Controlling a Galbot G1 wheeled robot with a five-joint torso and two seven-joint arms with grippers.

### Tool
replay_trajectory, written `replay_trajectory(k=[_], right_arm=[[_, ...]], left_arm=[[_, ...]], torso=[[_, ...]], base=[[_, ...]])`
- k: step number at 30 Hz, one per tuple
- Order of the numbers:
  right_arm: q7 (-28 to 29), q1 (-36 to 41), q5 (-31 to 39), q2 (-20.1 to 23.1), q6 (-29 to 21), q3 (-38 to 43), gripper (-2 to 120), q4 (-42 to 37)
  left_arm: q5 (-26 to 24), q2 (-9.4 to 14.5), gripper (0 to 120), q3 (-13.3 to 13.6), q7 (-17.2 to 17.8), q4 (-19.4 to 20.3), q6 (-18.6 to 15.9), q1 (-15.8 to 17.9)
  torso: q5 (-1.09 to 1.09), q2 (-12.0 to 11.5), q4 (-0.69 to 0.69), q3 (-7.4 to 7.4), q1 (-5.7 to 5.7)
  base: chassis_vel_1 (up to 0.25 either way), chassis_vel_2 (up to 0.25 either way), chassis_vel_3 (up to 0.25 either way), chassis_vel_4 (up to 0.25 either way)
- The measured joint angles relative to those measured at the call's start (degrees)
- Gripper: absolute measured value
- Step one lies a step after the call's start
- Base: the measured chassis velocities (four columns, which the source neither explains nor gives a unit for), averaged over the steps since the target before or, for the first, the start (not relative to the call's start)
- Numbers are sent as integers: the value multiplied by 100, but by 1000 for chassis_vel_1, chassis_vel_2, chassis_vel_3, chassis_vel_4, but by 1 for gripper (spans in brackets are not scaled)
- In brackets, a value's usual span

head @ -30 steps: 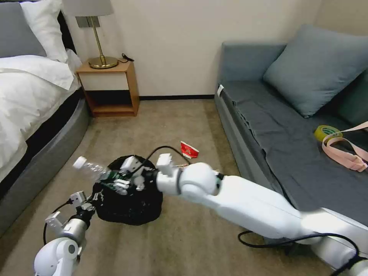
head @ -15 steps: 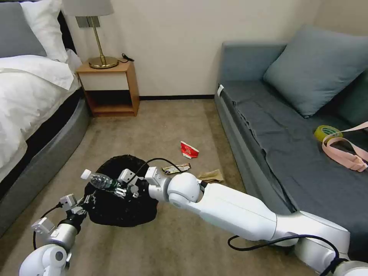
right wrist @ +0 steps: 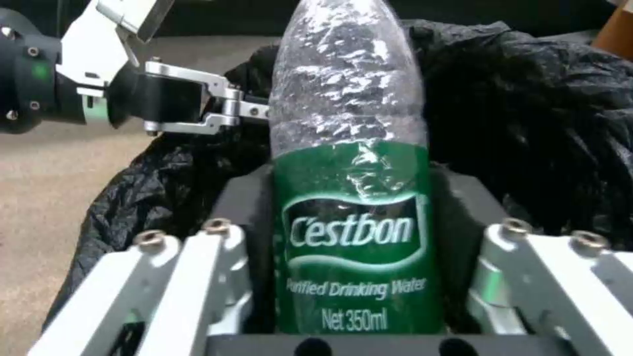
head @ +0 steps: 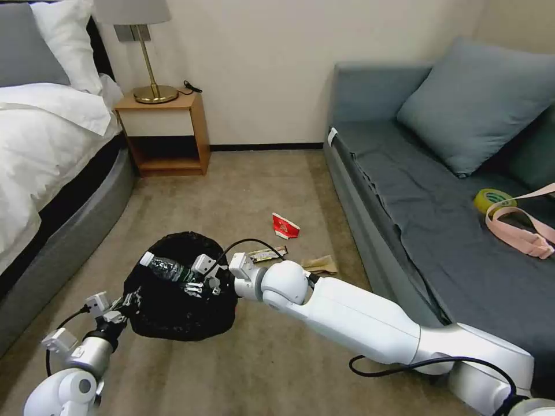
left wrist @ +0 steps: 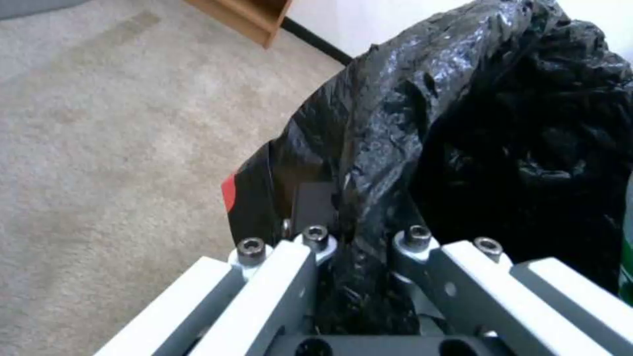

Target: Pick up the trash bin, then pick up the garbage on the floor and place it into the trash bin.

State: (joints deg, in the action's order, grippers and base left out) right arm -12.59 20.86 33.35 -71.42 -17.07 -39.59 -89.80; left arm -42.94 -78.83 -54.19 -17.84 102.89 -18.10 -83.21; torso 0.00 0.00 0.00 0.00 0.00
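Lowered since earlier: right gripper (head: 193, 281) is letting go of the bottle (head: 165, 268), cap-end now tilted over the trash bin (head: 179, 303) mouth. Left gripper (head: 128, 303) pinches bin rim, bag (left wrist: 395, 128) between fingers. 3 litter pieces remain on floor.

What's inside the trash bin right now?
The trash bin shows its crinkled black bag lining. The right hand is letting go of a clear plastic bottle with a green label over the opening. The bin's bottom is too dark to see.
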Motion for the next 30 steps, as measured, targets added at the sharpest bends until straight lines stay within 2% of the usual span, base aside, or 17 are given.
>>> replay_trajectory(k=[2,5,7,8,9,10,14,18,19,23,24,27,28,29,30], right_arm=[[-2,3,0,16,1,12,58,-9],[-13,13,-1,81,19,25,74,-26],[-14,46,-2,96,44,31,77,-35],[-10,192,-13,99,96,115,92,-66],[-10,192,-13,99,96,115,92,-66],[4,224,-14,119,116,165,96,-120],[160,309,-10,391,145,418,99,-463],[378,588,-278,1147,238,1124,100,-1063],[378,588,-278,1147,238,1124,100,-1063],[1017,1249,-633,1816,279,2203,100,-1691],[1017,1249,-633,1816,279,2203,100,-1691],[1534,2091,-1036,2140,283,3356,100,-2170],[1625,2418,-1118,2195,246,3757,100,-2363],[1625,2418,-1118,2195,246,3757,100,-2363],[1715,2874,-1199,2238,180,4233,100,-2614]], left_arm=[[-7,-8,3,8,7,0,-8,9],[-12,-8,3,48,38,-8,-37,61],[-14,-7,3,62,49,-15,-51,80],[-13,3,3,88,99,-70,-63,139],[-13,3,3,88,99,-70,-63,139],[-13,9,3,92,126,-91,-66,163],[-12,51,3,90,182,-150,-67,227],[3,86,3,85,229,-227,-67,322],[3,86,3,85,229,-227,-67,322],[109,52,3,88,259,-199,-57,364],[109,52,3,88,259,-199,-57,364],[269,0,3,145,292,-182,-33,423],[317,-10,3,170,303,-169,-24,433],[317,-10,3,170,303,-169,-24,433],[362,-17,3,201,313,-151,-8,434]], torso=[[0,0,0,0,0],[0,0,0,0,0],[0,0,0,0,0],[0,0,0,0,0],[0,0,0,0,0],[0,0,1,0,0],[1,0,2,0,0],[1,0,-1,0,0],[1,0,-1,0,0],[2,0,0,0,0],[2,0,0,0,0],[2,1,0,0,0],[2,1,0,-1,0],[2,1,0,-1,0],[1,1,-1,0,0]], base=[[0,0,0,0],[0,0,0,0],[0,0,0,0],[0,0,0,0],[0,0,0,0],[0,0,0,0],[0,0,0,0],[0,0,0,0],[0,0,0,0],[0,0,0,0],[0,0,0,0],[0,0,0,0],[0,0,0,0],[0,0,0,0],[0,0,0,0]])
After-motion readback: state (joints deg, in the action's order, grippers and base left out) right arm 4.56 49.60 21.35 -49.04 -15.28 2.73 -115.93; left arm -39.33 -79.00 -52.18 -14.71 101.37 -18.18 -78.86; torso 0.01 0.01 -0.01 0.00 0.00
